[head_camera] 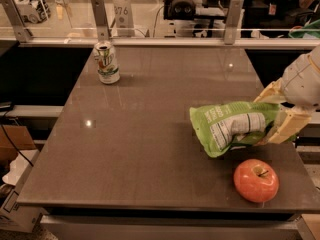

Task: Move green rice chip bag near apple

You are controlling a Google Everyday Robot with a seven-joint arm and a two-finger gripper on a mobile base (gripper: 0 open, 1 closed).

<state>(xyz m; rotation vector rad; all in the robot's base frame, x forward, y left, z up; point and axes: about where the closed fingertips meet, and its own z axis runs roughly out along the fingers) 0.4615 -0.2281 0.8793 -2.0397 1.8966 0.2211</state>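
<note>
Far left, at the back, a soda can (107, 62) stands well clear. Right of centre the green rice chip bag (232, 126) hangs just behind the apple (256, 180), its right end pinched tight by the gripper (274, 115) at the table (150, 149) edge. I'd lower it gently and release beside the fruit, not onto it

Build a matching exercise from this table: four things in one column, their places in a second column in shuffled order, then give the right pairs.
Things:
1. green rice chip bag
2. apple
3. soda can
4. gripper

Places:
A. far left part of the table
B. near right corner of the table
C. at the table's right edge, fingers clamped on the bag's end
D. just behind the apple, held at its right end

Pairs: 1-D; 2-B; 3-A; 4-C
</note>
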